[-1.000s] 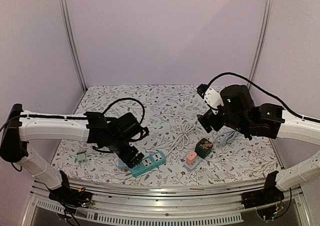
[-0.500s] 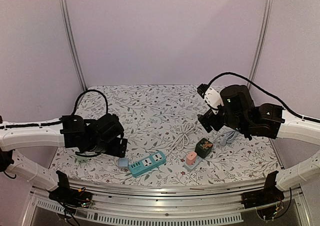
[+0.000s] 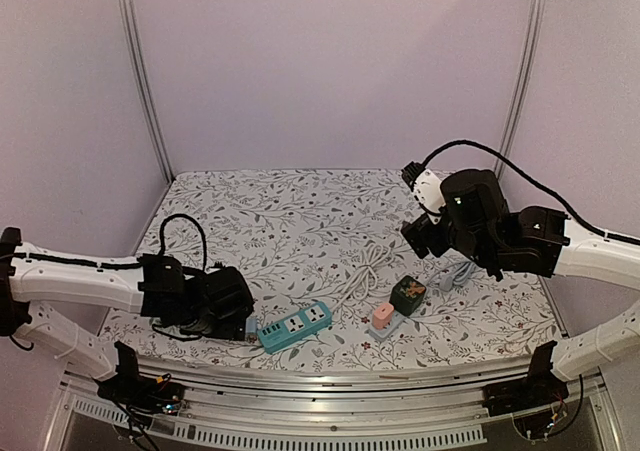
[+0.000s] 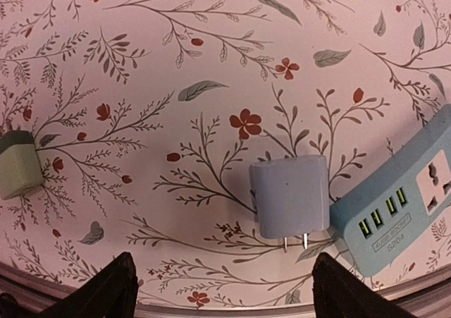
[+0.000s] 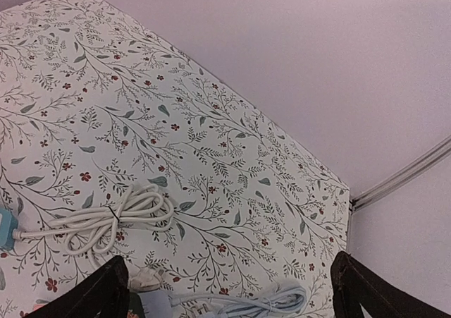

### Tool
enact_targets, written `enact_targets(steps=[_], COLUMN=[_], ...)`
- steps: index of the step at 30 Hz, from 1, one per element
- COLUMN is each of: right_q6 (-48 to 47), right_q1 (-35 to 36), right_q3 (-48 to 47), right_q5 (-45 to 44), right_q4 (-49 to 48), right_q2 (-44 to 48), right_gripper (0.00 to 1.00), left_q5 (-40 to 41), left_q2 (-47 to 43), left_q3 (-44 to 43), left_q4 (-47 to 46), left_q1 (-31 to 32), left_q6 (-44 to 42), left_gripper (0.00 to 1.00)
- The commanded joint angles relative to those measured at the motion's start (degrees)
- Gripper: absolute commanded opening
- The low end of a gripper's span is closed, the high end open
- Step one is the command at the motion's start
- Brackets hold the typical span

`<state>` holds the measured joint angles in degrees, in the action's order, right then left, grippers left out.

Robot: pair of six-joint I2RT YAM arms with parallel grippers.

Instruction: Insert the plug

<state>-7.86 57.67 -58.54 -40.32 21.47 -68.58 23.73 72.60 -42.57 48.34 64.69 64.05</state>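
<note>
Smooth matt plastic plug (image 4: 290, 198), 2 metal prongs (image 4: 285, 245), plastic power strip (image 4: 402, 199), matt printed table cover (image 4: 211, 57)

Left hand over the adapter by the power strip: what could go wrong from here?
1. The blue adapter lies flat, its prongs not aimed at the power strip. The open left hand may grip it badly oriented.
2. It sits close beside the strip, so a closing finger could shove the strip.
3. Nothing holds the strip, so insertion force may slide it.

Plain lilac walls (image 3: 330, 61), two metal corner posts (image 3: 141, 81), white floral-print tabletop (image 3: 300, 206), soft even light.
</note>
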Motion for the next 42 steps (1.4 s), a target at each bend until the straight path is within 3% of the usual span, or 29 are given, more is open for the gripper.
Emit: enact_targets(steps=[1,12,18,37,42], right_q6=[1.2,1.2,1.5,1.4,1.6], right_q1=[-0.3,-0.3,-0.3,-0.2,-0.3], right_q3=[-0.7,-1.0,-2.0,-3.1,-3.4], right_q5=[-2.4,-0.1,4.2,5.1,5.3], right_q4=[0.5,1.6,3.7,4.5,5.1], right_q2=[1.4,1.2,0.5,-2.2,-2.4], right_gripper=[0.99,0.99,0.99,0.99,0.99], left_q5=[-0.5,2.5,-1.4,-0.1,-0.3], left_q2=[3.1,9.1,10.9,16.8,17.7], left_q3=[0.5,-2.5,-3.6,-2.4,-2.3], left_q4=[0.3,-4.2,-4.8,-10.2,-10.9], left_q1=[2.8,3.9,1.2,0.8,0.4], left_q6=[4.8,2.9,-0.4,1.1,1.1], left_gripper=[0.84,0.75,0.75,0.67,0.60])
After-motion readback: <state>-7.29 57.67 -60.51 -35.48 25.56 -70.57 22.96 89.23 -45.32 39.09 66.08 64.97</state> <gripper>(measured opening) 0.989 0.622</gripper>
